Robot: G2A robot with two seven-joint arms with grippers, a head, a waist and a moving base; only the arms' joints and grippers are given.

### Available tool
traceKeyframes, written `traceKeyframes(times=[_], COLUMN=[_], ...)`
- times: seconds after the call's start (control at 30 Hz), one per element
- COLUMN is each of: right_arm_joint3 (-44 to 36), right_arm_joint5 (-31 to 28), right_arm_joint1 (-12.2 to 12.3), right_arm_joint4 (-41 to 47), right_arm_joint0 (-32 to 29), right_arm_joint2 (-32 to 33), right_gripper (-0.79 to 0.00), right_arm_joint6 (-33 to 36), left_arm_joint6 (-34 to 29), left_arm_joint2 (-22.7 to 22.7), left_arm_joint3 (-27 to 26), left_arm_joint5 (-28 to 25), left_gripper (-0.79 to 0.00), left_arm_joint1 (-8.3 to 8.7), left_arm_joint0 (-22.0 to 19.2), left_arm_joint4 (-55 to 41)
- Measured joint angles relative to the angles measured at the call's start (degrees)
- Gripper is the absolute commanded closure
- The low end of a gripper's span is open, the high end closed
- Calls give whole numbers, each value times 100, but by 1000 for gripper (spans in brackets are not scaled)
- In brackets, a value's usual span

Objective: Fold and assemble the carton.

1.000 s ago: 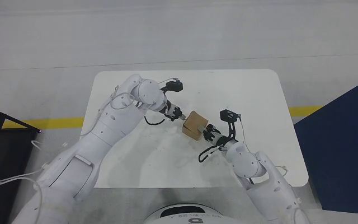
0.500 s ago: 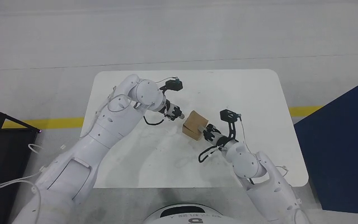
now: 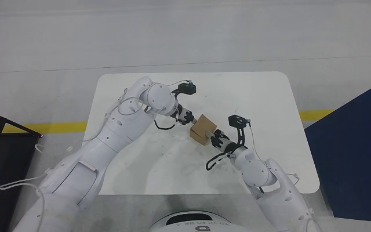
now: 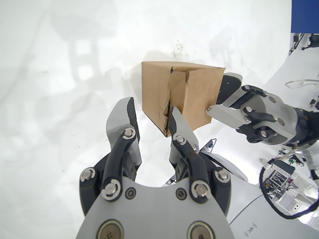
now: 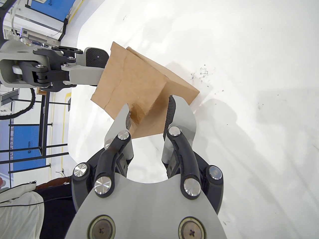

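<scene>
My right pincer (image 5: 149, 111) is clamped on one corner of the brown carton (image 3: 203, 129), which sits tilted in the middle of the counter (image 3: 261, 95). My left pincer (image 4: 152, 110) stands parted at the opposite side, one fingertip touching the crumpled seam.

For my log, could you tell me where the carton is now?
Top view: the carton is near the middle of the table, between the left tool and right tool.
</scene>
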Motion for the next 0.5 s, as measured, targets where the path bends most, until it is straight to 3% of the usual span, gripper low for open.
traceKeyframes(times=[0.5], right_arm_joint3=[3], right_arm_joint5=[-53], right_arm_joint1=[6], right_arm_joint4=[-27], right_arm_joint0=[-28], right_arm_joint2=[19], right_gripper=[-292], right_arm_joint6=[14], left_arm_joint6=[-22], left_arm_joint2=[59], left_arm_joint3=[329], left_arm_joint5=[55], left_gripper=[-351], left_arm_joint1=[-64], left_arm_joint0=[-78], left_arm_joint4=[-57])
